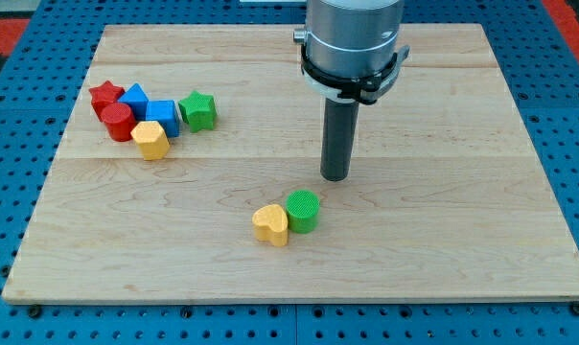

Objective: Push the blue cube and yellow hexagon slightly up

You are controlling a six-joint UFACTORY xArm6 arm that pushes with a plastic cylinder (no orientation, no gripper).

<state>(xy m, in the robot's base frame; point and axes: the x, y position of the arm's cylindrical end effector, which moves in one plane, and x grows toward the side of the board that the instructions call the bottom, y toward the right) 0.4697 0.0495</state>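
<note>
Currently, no jaws are fitted; my tip (335, 177) is resting mid-desk (443, 230), well apart from the light, rigid blue cube (163, 116) touching the yellow hexagon (152, 141) at the view's left; push their lower faces.

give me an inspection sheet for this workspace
surface: wooden board, lying on a blue pegboard
job's things: blue cube and yellow hexagon touching, in the cluster at the view's left; hexagon just below the cube
clutter: red star, red cylinder, second blue block and green star in the same cluster; yellow heart and green cylinder side by side near the board's middle bottom
grippers: none; my tip is just above and right of the green cylinder, far right of the cluster, touching no block
cables: nothing seen
surroundings: red patches at the view's top corners, otherwise nothing seen
</note>
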